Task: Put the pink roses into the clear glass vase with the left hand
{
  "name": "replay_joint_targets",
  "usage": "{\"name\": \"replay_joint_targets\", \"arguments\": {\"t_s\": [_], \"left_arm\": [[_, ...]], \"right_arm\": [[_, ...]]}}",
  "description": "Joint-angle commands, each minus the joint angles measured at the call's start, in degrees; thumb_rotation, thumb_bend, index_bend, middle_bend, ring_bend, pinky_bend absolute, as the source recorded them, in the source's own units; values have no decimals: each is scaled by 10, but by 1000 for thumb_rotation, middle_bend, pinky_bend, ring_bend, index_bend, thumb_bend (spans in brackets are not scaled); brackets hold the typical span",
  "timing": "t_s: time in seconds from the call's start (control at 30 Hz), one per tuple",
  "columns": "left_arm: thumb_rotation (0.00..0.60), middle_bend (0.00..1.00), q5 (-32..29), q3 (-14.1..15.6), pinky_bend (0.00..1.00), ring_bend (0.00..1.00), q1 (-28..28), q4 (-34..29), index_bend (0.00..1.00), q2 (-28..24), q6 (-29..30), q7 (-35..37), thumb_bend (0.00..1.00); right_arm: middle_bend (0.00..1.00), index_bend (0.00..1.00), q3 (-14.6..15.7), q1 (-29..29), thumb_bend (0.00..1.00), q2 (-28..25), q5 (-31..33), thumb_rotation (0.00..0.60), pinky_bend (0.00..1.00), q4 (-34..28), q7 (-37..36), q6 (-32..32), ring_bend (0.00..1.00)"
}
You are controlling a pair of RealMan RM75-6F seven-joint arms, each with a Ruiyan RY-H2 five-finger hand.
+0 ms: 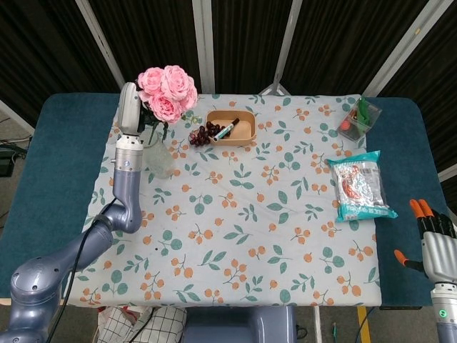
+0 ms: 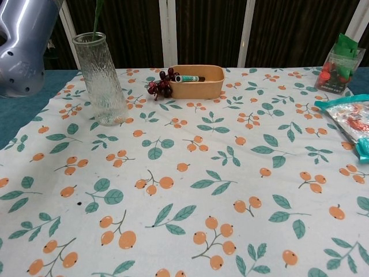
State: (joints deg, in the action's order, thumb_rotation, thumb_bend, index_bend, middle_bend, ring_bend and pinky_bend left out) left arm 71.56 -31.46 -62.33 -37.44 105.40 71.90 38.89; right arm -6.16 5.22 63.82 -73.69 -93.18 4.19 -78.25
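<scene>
Several pink roses (image 1: 168, 90), beside left hand (image 1: 129, 108)

The setting looks like a robotics lab or data-collection booth, not a home. A table (image 1: 43, 179) with a dark teal top stands in front of black pleated curtains (image 1: 335, 43) hung behind slanted white frame bars (image 1: 203, 43), which closes the space off like a test cell. A floral cloth (image 1: 250, 214) printed with orange berries and green leaves covers most of the tabletop, and assorted props lie spread on it: an orange tray (image 1: 232, 128) with a marker (image 1: 227, 130), dark grapes (image 1: 203, 134), a sealed snack packet (image 1: 360, 186) and a small clear box (image 1: 359, 118) of coloured items. A black cable (image 1: 71, 279) runs along the grey robot arm (image 1: 121, 200), and yellow tape (image 1: 363, 323) marks the floor below.
</scene>
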Motion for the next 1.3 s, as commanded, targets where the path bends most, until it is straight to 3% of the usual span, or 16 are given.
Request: {"name": "replay_joint_targets", "arguments": {"t_s": [0.03, 0.37, 0.53, 0.7, 0.97, 1.13, 1.3], "left_arm": [[600, 463, 5, 12, 470, 414, 5, 13, 530, 5, 4, 8, 404], [600, 433, 13, 46, 466, 387, 37, 51, 529, 16, 7, 42, 395], [600, 349, 23, 64, 426, 291, 49, 51, 486, 9, 4, 57, 377], [600, 214, 43, 100, 295, 140, 74, 25, 362, -19, -15, 41, 313], [600, 136, 58, 145, 240, 78, 130, -113, 272, -126, -36, -52, 233], [600, 136, 36, 157, 233, 78, 170, -273, 260, -237, -60, -159, 233], [600, 143, -45, 163, 212, 77, 206, -441, 248, -359, -102, -324, 263]], "right_arm": [[4, 10, 1, -2, 241, 0, -2, 600, 11, -2, 0, -4, 32], [4, 10, 1, -6, 241, -2, -9, 600, 11, -4, -5, -11, 32], [4, 10, 2, -6, 241, -1, -12, 600, 11, -6, -2, -12, 32], [4, 10, 3, -6, 241, -2, -13, 600, 11, -8, -1, -13, 31], [4, 10, 5, -9, 240, -4, -20, 600, 11, -15, -4, -19, 31], [4, 10, 8, -10, 241, -7, -29, 600, 11, -21, -5, -21, 31], [4, 10, 10, -12, 241, -9, -36, 600, 11, -26, -7, -26, 31]]}}
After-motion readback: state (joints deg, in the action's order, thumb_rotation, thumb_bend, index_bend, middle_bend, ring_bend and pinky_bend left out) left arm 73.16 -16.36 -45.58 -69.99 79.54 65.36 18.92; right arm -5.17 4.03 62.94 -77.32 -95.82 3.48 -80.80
